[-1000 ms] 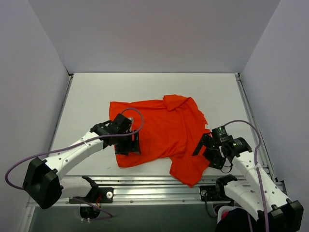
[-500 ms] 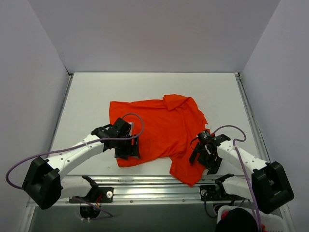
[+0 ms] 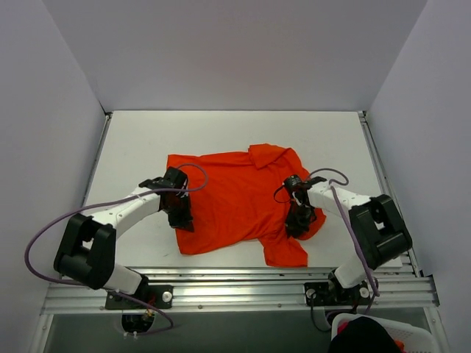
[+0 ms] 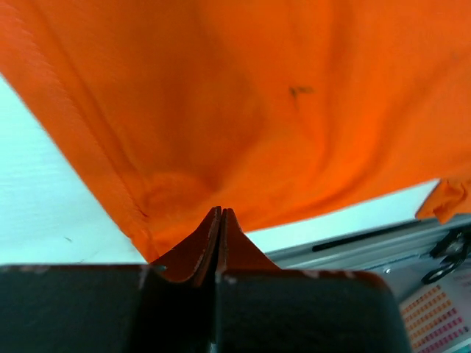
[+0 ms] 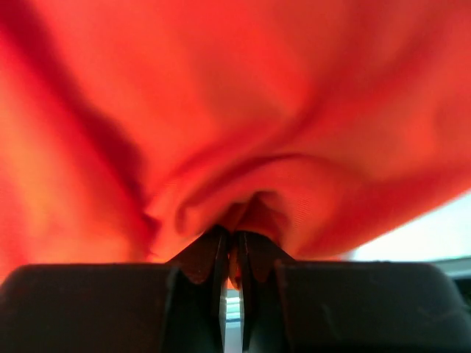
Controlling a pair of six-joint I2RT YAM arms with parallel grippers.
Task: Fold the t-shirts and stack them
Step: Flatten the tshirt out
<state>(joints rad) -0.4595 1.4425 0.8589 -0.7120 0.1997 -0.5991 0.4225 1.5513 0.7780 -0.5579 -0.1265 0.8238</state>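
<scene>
One bright orange-red t-shirt (image 3: 235,198) lies spread and wrinkled in the middle of the white table (image 3: 132,147). My left gripper (image 3: 184,218) sits on its near-left edge. In the left wrist view the jaws of the left gripper (image 4: 221,212) are pressed together at the hem, and the t-shirt (image 4: 257,110) puckers toward the tips. My right gripper (image 3: 297,220) is on the shirt's right side. In the right wrist view the right gripper (image 5: 235,237) is shut with a fold of the t-shirt (image 5: 221,110) pinched between its jaws.
A metal rail (image 3: 235,283) runs along the near table edge, just below the shirt's hem. White walls close in the left, far and right sides. A white bin (image 3: 383,334) sits off the table at bottom right.
Both grippers went from open to shut on the shirt. The right arm swung in from the near right onto the cloth. The left gripper shifted slightly back along the left edge.
</scene>
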